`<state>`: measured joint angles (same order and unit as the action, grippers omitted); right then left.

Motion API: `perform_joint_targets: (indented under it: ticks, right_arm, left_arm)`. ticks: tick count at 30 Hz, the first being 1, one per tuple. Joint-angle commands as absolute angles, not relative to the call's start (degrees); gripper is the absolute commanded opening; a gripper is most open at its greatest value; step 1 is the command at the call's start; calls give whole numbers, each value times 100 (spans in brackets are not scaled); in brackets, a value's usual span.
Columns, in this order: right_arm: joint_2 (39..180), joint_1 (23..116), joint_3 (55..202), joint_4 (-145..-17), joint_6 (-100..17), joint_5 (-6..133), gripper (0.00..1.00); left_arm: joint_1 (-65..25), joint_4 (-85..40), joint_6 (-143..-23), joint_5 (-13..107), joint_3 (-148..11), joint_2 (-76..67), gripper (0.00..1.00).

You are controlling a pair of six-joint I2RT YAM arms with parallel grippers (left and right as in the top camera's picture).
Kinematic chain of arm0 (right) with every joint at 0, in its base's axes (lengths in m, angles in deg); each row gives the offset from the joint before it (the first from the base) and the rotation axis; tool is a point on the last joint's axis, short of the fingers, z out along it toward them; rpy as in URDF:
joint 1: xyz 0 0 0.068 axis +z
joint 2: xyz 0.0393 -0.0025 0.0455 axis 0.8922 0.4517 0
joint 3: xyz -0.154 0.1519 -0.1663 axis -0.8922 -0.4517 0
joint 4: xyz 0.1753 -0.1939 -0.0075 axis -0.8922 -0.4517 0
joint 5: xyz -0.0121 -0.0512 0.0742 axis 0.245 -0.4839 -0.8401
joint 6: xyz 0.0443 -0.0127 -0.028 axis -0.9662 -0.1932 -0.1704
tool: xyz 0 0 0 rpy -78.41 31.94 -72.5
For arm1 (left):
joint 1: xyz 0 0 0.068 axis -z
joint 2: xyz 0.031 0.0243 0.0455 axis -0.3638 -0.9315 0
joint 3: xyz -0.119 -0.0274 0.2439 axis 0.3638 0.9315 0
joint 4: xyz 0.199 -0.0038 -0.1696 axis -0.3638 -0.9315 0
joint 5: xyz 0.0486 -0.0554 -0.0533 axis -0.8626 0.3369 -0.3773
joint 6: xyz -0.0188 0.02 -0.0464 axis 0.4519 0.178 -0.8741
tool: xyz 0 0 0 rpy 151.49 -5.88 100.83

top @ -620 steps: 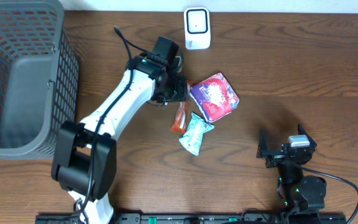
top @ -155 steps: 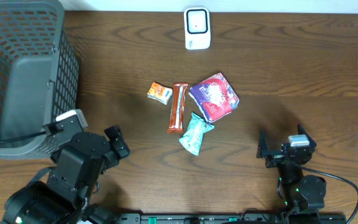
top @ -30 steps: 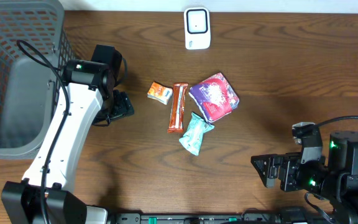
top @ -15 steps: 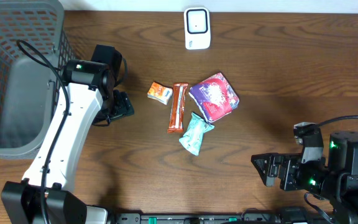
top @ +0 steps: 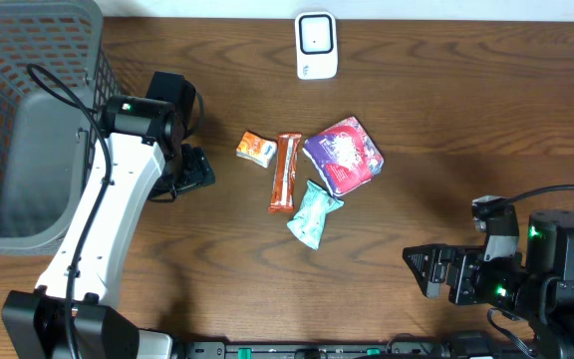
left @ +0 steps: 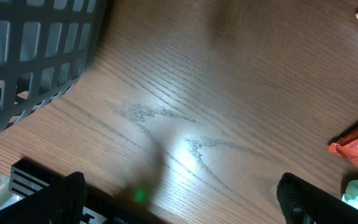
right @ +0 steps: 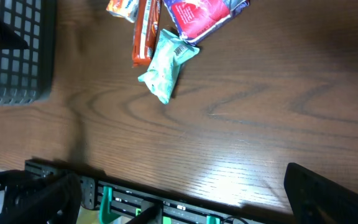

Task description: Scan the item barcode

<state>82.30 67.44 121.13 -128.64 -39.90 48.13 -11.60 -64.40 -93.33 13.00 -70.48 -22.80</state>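
both pincers gape wide and empty, left gripper [top: 199, 172] near the basket [top: 28, 214], right gripper [top: 419, 271] higher up — snack packets [top: 342, 155] clustered under the scanner [top: 316, 45], likely for easy reach.

basket [top: 106, 105] L, packets [top: 343, 153] ctr, table [top: 486, 130] open R

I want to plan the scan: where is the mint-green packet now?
In the overhead view the mint-green packet lies at mid-frame, just below the purple pouch and right of the orange bar's lower end.
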Motion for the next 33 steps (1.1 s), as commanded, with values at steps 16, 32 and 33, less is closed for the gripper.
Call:
perform_joint_targets:
  ticks: [16, 32, 33]
  right_arm:
    - [8228, 6735, 12194, -12676, -4060, 4868, 99]
    - [8228, 6735, 12194, -12676, -4060, 4870, 99]
    - [8228, 6735, 12194, -12676, -4060, 4868, 99]
  left_arm:
    - [-1190, -6462, -9401, 1285, -7024, -2260, 98]
    - [-1190, -6462, -9401, 1285, -7024, -2260, 98]
    - [-1190, -6464, -9401, 1285, -7024, -2260, 98]
